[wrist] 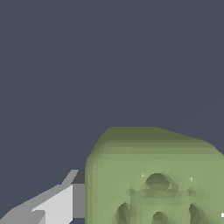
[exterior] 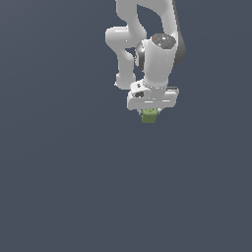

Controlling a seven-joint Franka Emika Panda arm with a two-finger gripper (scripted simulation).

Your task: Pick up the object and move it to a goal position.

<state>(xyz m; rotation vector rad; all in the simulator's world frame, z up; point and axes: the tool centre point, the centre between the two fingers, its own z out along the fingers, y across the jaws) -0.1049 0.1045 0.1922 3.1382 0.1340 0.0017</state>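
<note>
We see the white robot arm's pincer (exterior: 150,112) reaching downward in the exterior view, with the small yellow-green cube-like block (exterior: 149,117) tucked directly beneath its white hand, partly hidden by it. In the wrist view the same block (wrist: 153,179) fills the near corner of the frame, its facing side carrying a faint pattern of darker hollows, and one pale grey finger (wrist: 57,205) lies flush against its side. We read this as the pincer closed narrowly around the block, gripping it between the fingers, though the second finger is out of sight.

Whether the block has left the plain dark blue-grey surface (exterior: 59,187) we cannot tell: the flat, shadowless ground gives us no cue for height in either view.

So we judge the reaching and grasping to be done, and the lift either done or about to be. What is left is the carry to the goal position. We see no marker for that goal in either view, so we cannot say how near or far it lies.
</note>
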